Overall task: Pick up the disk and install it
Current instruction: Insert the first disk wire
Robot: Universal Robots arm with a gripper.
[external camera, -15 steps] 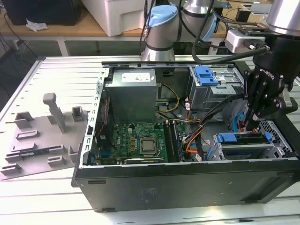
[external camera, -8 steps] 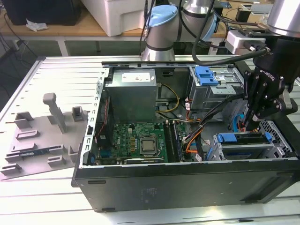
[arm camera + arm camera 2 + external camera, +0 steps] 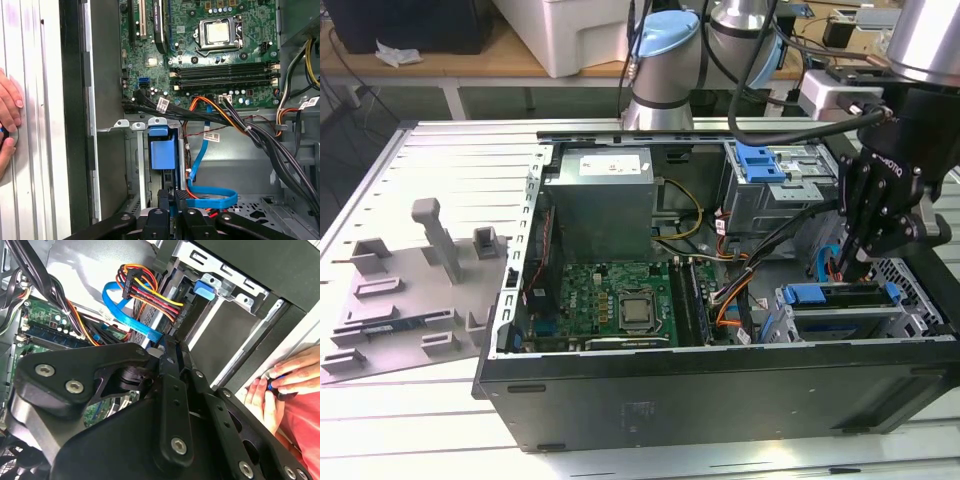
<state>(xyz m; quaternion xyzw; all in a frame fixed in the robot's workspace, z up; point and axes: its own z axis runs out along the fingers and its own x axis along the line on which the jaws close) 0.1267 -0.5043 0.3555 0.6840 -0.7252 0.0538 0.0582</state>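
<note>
The disk (image 3: 825, 294) lies in the drive cage at the front corner of the open computer case (image 3: 720, 390), on the exterior view's right; its bright blue carrier rail shows on top. In the first wrist view the blue carrier (image 3: 162, 149) sits in the cage slot. My gripper (image 3: 847, 262) hangs just above the cage beside the disk, fingertips drawn together with a blue data cable between them. In both wrist views the gripper (image 3: 171, 197) (image 3: 167, 342) stands close to the end of the blue data cable (image 3: 210, 197) (image 3: 130, 315).
A grey power supply box (image 3: 598, 205) and the green motherboard (image 3: 615, 300) fill the case. Cable bundles (image 3: 240, 125) cross near the cage. A second blue bracket (image 3: 760, 160) sits in the upper bay. A person's hand (image 3: 280, 385) (image 3: 7, 115) rests outside the case wall.
</note>
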